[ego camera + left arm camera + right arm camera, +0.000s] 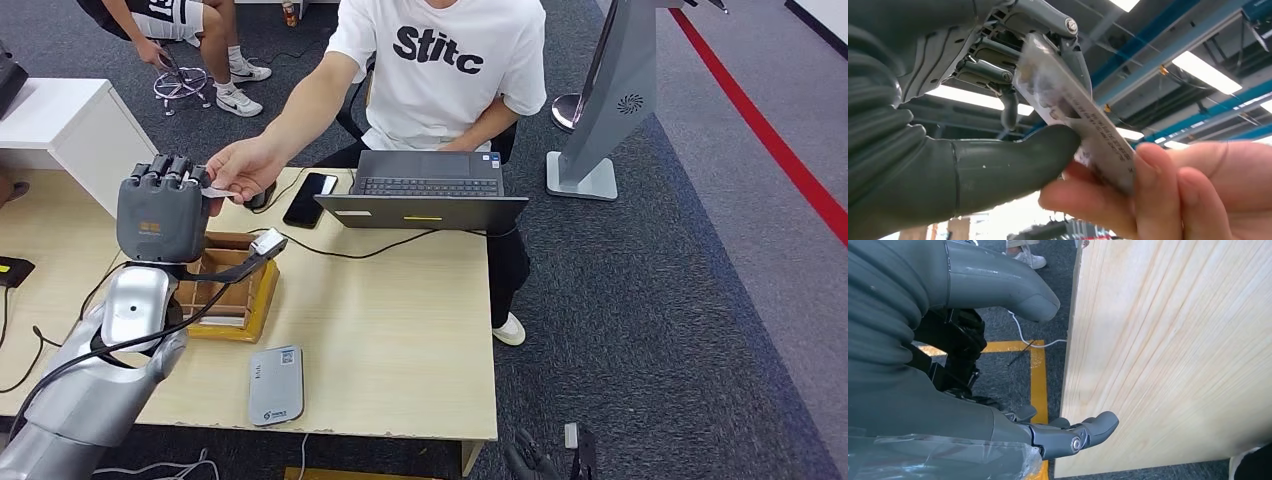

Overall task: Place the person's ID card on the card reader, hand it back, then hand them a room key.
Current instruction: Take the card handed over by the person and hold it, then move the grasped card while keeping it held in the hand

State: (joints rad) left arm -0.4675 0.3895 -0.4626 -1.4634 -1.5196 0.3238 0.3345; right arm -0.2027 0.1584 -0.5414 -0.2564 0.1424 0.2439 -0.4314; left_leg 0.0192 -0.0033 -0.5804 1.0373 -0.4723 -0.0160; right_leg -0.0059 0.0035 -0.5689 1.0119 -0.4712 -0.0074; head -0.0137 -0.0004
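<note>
1. One card (1083, 125): it sits high over the far left part of the counter (400, 320), pinched in the left hand (163, 215) and also held by the person's hand (243, 168). In the left wrist view the grey thumb (1013, 167) presses one face of the card and darker fingers (1068, 45) lie against the other; the person's fingertips pinch its free end.
2. One reader (276, 385): a flat grey pad at the near edge of the counter, a cable running off its near side. It lies well apart from the card, nearer and a little to the right.
3. One wooden box (232, 290) with compartments, on the counter just beside and behind the left forearm; what lies in it cannot be told.
4. One laptop (425, 190), open at the far edge in front of the person; one phone (310, 198) just left of it.
5. One person in a white T-shirt sits across the counter, one arm stretched toward the left hand.
6. Left arm: raised from the near left, back of the hand toward the head camera, fingers up and curled over the card.
7. Right hand (1068, 432): hangs low off the near right of the counter, beside its wooden edge, fingers loosely apart, holding nothing.
</note>
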